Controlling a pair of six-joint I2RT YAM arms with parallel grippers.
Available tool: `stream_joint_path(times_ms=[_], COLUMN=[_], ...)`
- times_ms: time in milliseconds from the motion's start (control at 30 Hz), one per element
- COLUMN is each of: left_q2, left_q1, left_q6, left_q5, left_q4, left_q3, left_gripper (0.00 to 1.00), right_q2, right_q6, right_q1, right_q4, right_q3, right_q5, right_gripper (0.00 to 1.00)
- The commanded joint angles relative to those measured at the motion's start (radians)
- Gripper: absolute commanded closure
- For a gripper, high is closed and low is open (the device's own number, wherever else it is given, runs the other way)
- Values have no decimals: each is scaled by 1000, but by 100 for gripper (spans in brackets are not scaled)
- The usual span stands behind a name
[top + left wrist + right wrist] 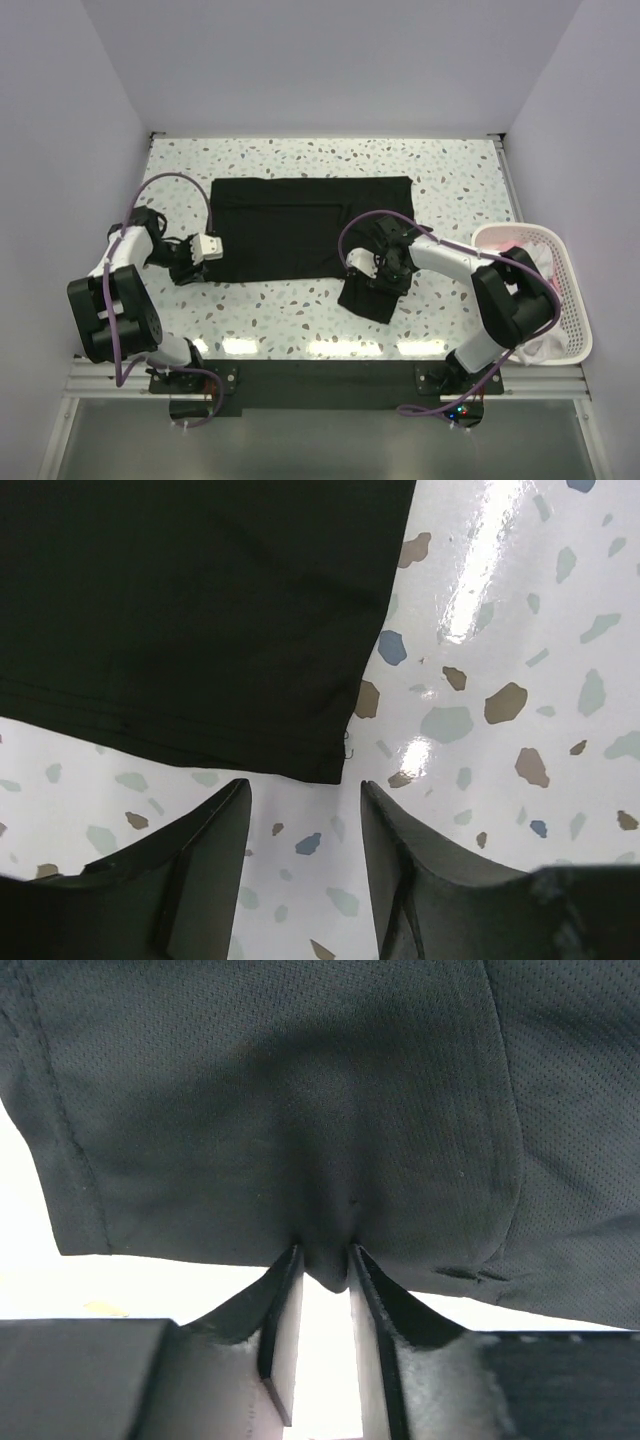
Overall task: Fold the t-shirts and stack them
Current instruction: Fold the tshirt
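A black t-shirt (pixel 300 225) lies spread flat across the middle of the table. Its near right part is lifted and bunched into a flap (pixel 366 298). My right gripper (pixel 374 270) is shut on that part. In the right wrist view a small fold of the black t-shirt (pixel 300 1110) is pinched between the right gripper's (pixel 322 1265) tips. My left gripper (pixel 203 268) sits at the shirt's near left corner. In the left wrist view the left gripper (pixel 303 795) is open, with only bare table between its fingers and the corner of the black t-shirt (pixel 335 765) just beyond its tips.
A white slatted basket (pixel 562 255) stands at the right table edge, with light-coloured clothes (pixel 535 262) in it and some white cloth lying inside its near side. The speckled tabletop (pixel 300 300) runs along the front. Walls close in the left, back and right.
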State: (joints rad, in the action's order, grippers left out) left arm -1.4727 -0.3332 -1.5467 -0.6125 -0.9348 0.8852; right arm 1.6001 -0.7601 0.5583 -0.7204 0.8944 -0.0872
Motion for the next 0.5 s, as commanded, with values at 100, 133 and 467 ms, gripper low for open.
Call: stream_joint_path(times_ms=[100,133,467], left_q2=[-14,-15,-66], left_q1=[34,43,115], left_q6=[-177,-179,-122], left_q5=[-29,-24,3], left_q4=[39,50,169], left_q3=[-2,-11,-90], left_gripper=[51,52,54], right_q2=[27,27,-18], right_q6=[21,25,16], right_q1=[5,5,6], right_q4=[10,4,-77], right_q3=[-12,-8,41], right_q5=[-32,-39,-63], right_gripper=[74,74,67])
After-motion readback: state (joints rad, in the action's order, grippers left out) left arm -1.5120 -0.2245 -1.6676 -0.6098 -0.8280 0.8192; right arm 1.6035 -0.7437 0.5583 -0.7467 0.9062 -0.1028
